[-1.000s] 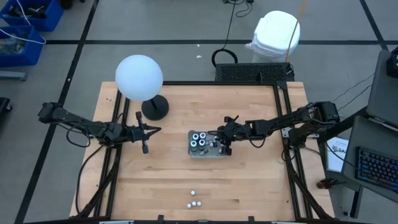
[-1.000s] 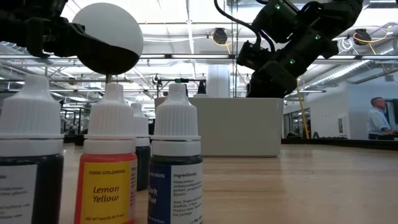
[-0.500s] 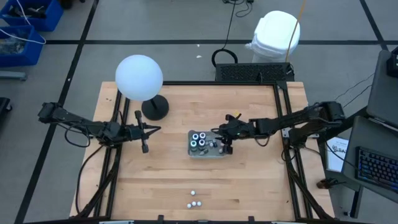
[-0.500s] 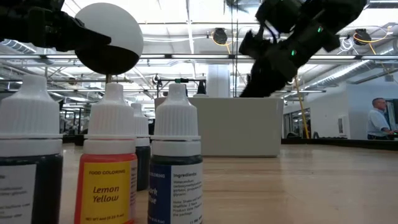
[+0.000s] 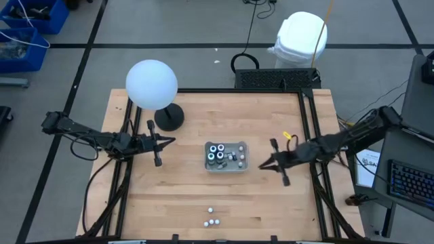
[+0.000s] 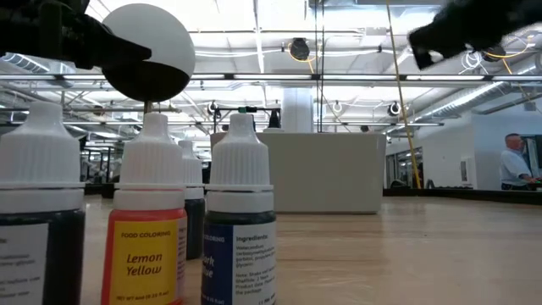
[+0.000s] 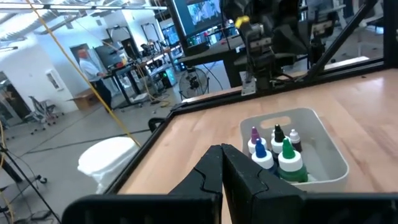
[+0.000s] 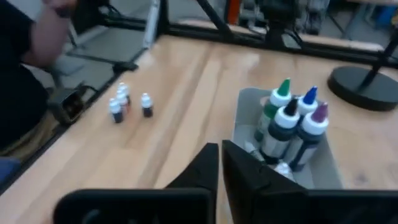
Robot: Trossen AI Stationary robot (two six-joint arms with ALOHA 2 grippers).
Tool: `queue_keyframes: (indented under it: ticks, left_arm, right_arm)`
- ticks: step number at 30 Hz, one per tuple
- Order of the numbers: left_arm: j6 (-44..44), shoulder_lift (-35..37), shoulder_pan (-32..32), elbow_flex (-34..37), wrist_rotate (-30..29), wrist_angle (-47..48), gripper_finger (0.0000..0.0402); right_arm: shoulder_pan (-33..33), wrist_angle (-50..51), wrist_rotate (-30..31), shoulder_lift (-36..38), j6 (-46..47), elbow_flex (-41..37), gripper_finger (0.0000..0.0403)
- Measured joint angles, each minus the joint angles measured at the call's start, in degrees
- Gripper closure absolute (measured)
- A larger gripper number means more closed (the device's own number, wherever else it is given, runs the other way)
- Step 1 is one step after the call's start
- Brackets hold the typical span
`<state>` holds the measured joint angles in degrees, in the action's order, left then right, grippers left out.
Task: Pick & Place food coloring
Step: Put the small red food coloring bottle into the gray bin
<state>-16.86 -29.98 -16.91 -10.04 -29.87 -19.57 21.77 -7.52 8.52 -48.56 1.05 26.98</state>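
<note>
Left gripper (image 7: pixel 222 163) with fingers pressed together, pointing toward a pale tray (image 7: pixel 326 140) on the wooden table (image 7: pixel 205 140). Inside the tray stand food coloring bottles (image 7: pixel 273 152) with purple, blue, green, black and white caps. Beyond the tray, the other arm (image 7: pixel 273 37); a person (image 7: pixel 87 62) far behind.

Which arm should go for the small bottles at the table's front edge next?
Right, probably. The right gripper sits nearer the front bottles, fingers shut and empty, beside the tray. The left gripper waits farther back by the lamp.

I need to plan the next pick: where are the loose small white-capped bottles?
In the high view, the small white-capped bottles stand near the table's front edge, clear of the grey tray.
</note>
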Motion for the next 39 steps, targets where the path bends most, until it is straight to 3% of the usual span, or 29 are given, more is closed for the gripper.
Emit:
queue_keyframes:
  ticks: [4, 8, 16, 22, 26, 31, 39]
  left_arm:
    - [1.6, 0.0, 0.0, 0.0, 0.0, 0.0, 0.0392]
    - [-0.1, 0.0, 0.0, 0.0, -0.1, -3.2, 0.0391]
    - [4.8, 0.0, 0.0, 0.0, 6.9, -4.4, 0.0392]
    - [9.9, 0.0, 0.0, 0.0, 8.1, -3.2, 0.0392]
    - [13.0, -1.7, 0.0, 0.0, 14.6, 1.6, 0.0392]
    - [19.6, -11.3, -3.1, 0.0, 22.9, -3.3, 0.0392]
    - [27.8, -38.9, -15.8, -1.4, 20.1, -21.5, 0.0392]
  right_arm:
    - [0.0, -11.2, 1.2, 7.6, 0.2, -10.1, 0.0394]
    - [-2.8, -12.1, 1.9, 14.7, -0.7, -15.3, 0.0401]
    - [-4.4, -4.7, 1.8, 26.1, -1.7, -16.2, 0.0402]
    - [-3.9, -3.7, 1.7, 29.7, -2.4, -16.7, 0.0402]
    - [-4.5, -7.9, 2.1, 30.8, -2.3, -20.1, 0.0402]
    - [-6.1, -15.2, 2.3, 30.9, -1.9, -24.3, 0.0402]
    - [-8.7, -15.1, 5.4, 30.9, 3.2, -25.2, 0.0402]
